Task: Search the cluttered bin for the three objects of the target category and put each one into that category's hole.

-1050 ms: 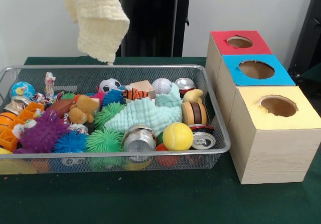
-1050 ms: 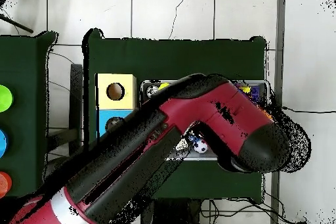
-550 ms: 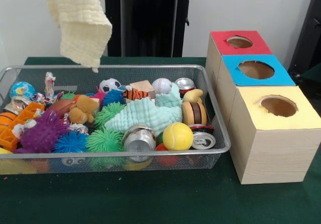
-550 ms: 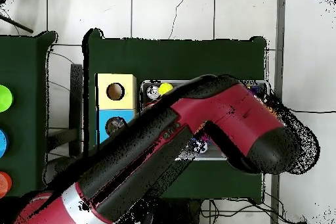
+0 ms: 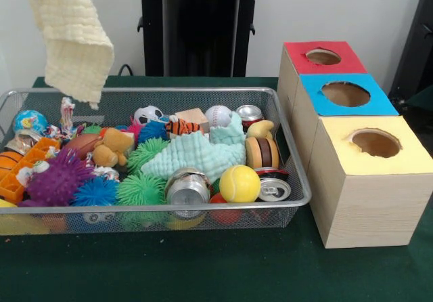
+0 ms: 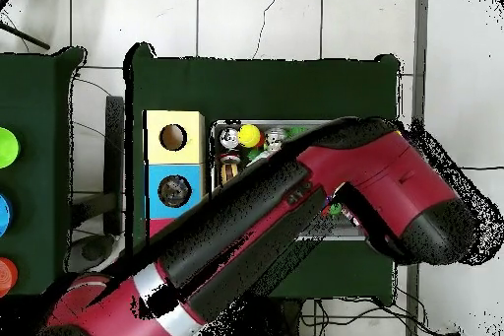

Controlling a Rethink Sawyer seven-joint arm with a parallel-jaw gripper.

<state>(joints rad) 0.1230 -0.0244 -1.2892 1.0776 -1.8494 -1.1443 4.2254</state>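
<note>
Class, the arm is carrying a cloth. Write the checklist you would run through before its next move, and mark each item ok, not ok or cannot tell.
1. Cream cloth lifted free of the wire bin: ok, its lowest corner hangs above the bin's far rim.
2. End effector's grip on the cloth: cannot tell, it is out of the front view and hidden under the arm overhead.
3. Red box, blue box and yellow box holes unblocked: ok.
4. Cloth positioned over a hole: not ok, it hangs at the bin's opposite end.
5. Mint cloth remaining in the bin: ok, lying among the toys.
</note>
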